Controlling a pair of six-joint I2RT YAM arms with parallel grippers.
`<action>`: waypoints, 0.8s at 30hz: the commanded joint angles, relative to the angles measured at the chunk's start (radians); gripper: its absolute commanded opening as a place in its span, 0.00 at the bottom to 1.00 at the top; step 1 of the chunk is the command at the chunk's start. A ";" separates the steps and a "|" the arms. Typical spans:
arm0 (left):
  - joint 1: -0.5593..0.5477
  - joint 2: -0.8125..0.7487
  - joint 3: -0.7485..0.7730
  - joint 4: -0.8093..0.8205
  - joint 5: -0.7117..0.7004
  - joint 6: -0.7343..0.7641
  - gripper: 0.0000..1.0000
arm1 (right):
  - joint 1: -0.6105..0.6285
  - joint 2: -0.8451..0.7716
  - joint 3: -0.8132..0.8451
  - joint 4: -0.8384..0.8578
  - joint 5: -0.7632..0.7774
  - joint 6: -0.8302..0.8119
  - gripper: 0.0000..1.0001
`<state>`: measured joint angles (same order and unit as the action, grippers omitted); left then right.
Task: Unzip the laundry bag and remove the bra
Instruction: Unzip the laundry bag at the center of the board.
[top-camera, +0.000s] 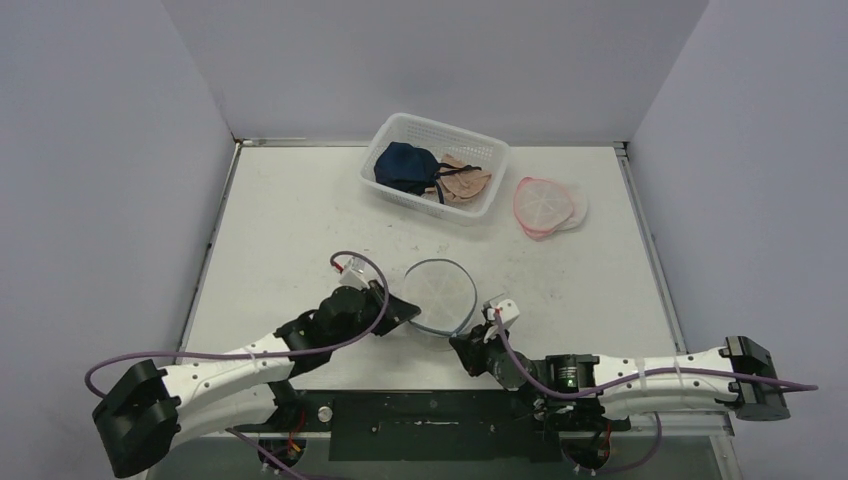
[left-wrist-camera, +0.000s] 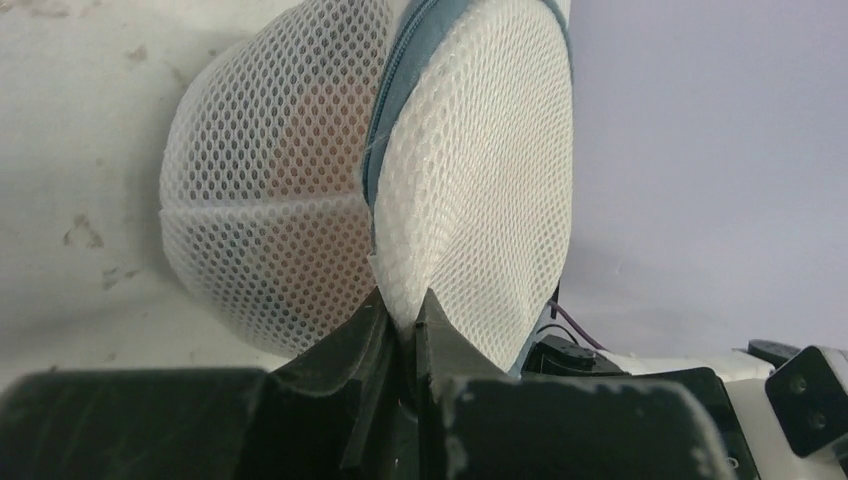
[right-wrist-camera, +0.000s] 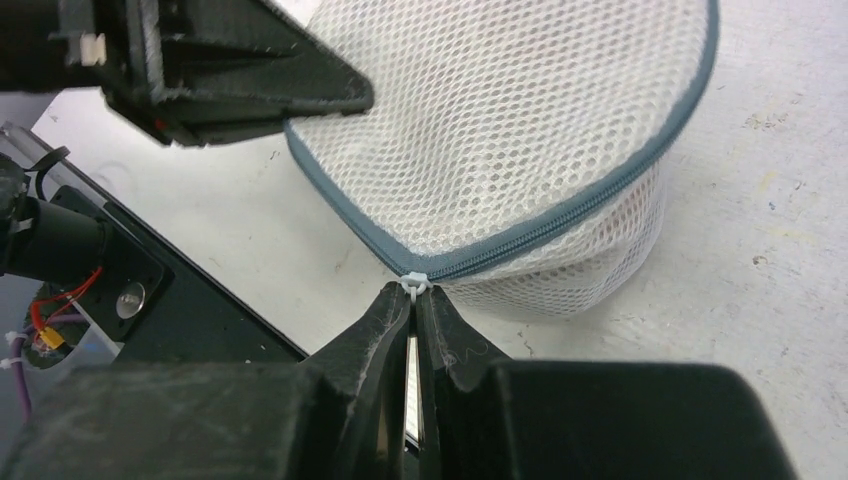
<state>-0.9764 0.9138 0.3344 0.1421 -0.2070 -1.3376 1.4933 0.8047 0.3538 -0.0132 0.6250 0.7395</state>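
Observation:
A round white mesh laundry bag (top-camera: 441, 293) with a grey-blue zipper sits near the front middle of the table. My left gripper (top-camera: 408, 311) is shut on a pinch of the bag's mesh (left-wrist-camera: 400, 290) at its left edge. A skin-coloured bra (left-wrist-camera: 315, 150) shows through the mesh. My right gripper (top-camera: 470, 345) is shut on the white zipper pull (right-wrist-camera: 415, 285) at the bag's near right edge. The zipper (right-wrist-camera: 560, 225) looks closed along the rim in the right wrist view.
A white basket (top-camera: 400, 129) at the back holds a dark blue bra (top-camera: 405, 165) and a beige bra (top-camera: 465, 182). A pink-rimmed mesh bag (top-camera: 545, 205) lies to the basket's right. The table's side rails run left and right.

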 joint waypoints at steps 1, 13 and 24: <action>0.154 0.107 0.106 0.138 0.353 0.234 0.00 | 0.038 -0.056 -0.011 -0.008 0.059 -0.031 0.05; 0.210 0.443 0.398 0.151 0.675 0.439 0.13 | 0.126 0.072 0.020 0.134 0.101 -0.042 0.05; 0.245 0.216 0.258 -0.023 0.471 0.407 0.98 | 0.094 0.170 0.032 0.227 0.061 -0.032 0.05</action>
<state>-0.7406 1.2552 0.6037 0.2005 0.3744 -0.9394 1.6047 0.9592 0.3477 0.1322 0.7033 0.7033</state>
